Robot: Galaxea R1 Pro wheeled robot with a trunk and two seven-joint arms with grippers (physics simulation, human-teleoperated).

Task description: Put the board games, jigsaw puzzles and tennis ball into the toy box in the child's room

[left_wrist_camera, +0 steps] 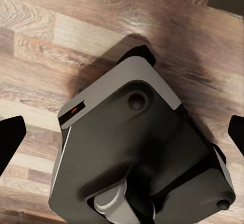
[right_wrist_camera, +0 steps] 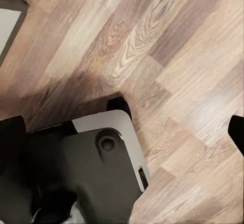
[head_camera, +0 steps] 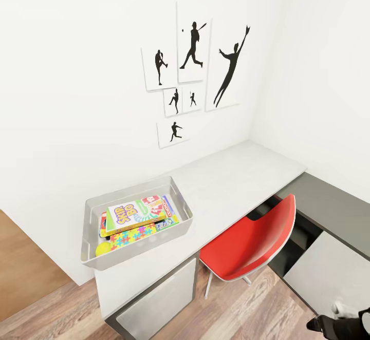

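The light grey toy box (head_camera: 129, 192) stands on the table (head_camera: 231, 175) near its left end. Inside it lie the white and green Skip-Bo board game (head_camera: 126, 213), a red and green board game (head_camera: 157, 204) behind it, a bright jigsaw puzzle (head_camera: 134, 235) at the front and the tennis ball (head_camera: 103, 248) in the near left corner. More flat edges show under the Skip-Bo box. My left gripper (left_wrist_camera: 122, 135) hangs open over my own base and the wood floor. My right gripper (right_wrist_camera: 124, 132) is open too, above the floor.
A red chair (head_camera: 252, 242) is tucked under the table right of the toy box. The lower dark-grey top (head_camera: 334, 201) joins at the right. Sports-silhouette pictures (head_camera: 192, 68) hang on the white wall. Part of my right arm (head_camera: 336, 322) shows low at the right. My base (left_wrist_camera: 142, 148) is below.
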